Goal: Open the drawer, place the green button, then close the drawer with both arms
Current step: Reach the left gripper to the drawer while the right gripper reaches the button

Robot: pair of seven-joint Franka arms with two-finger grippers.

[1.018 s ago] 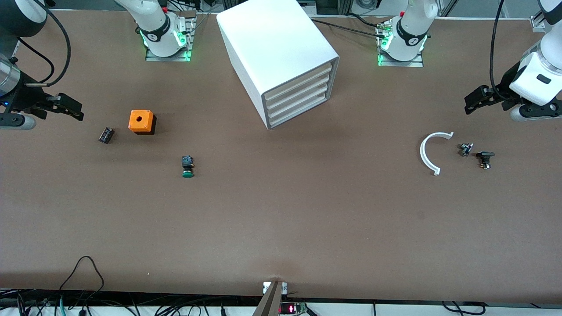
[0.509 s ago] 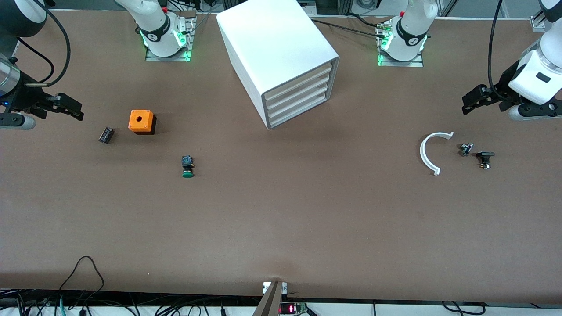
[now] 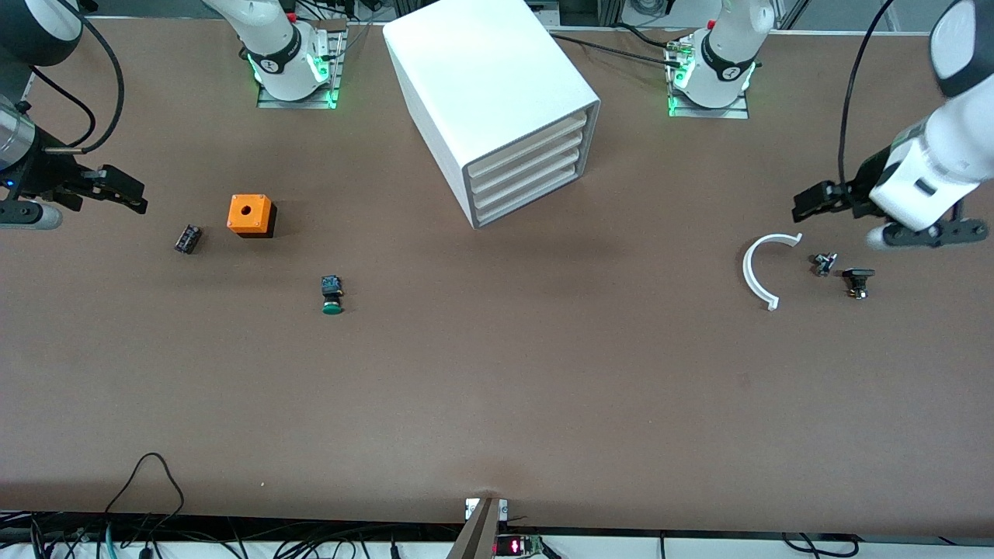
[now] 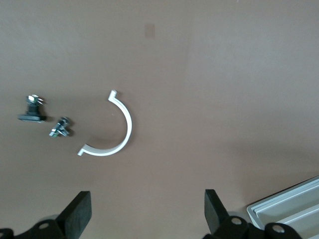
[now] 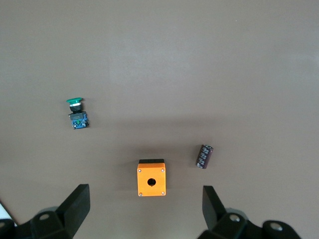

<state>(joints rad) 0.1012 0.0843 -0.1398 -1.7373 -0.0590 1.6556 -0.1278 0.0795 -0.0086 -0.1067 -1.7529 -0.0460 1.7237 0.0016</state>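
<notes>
The white cabinet (image 3: 485, 85) stands at the table's middle, near the arm bases, with its four drawers shut. The drawer (image 3: 530, 199) is the lowest one. The cabinet's corner shows in the left wrist view (image 4: 291, 209). The button (image 3: 331, 296), green cap and black-and-blue body, lies on its side on the table, nearer the front camera than the cabinet; it also shows in the right wrist view (image 5: 77, 113). My left gripper (image 3: 806, 205) (image 4: 148, 219) is open and empty high over the table and a white curved piece. My right gripper (image 3: 128, 194) (image 5: 144, 205) is open and empty, waiting over the right arm's end.
An orange cube with a hole (image 3: 250, 214) (image 5: 151, 179) and a small black part (image 3: 187, 238) (image 5: 204, 156) lie near the right gripper. The white curved piece (image 3: 750, 272) (image 4: 128, 124), a bolt (image 3: 823, 264) (image 4: 60, 128) and a black part (image 3: 857, 279) (image 4: 32, 112) lie below the left gripper.
My left arm has swung toward the table's middle, and its gripper now hangs high above the white curved piece. The right arm and the table's things have not moved.
</notes>
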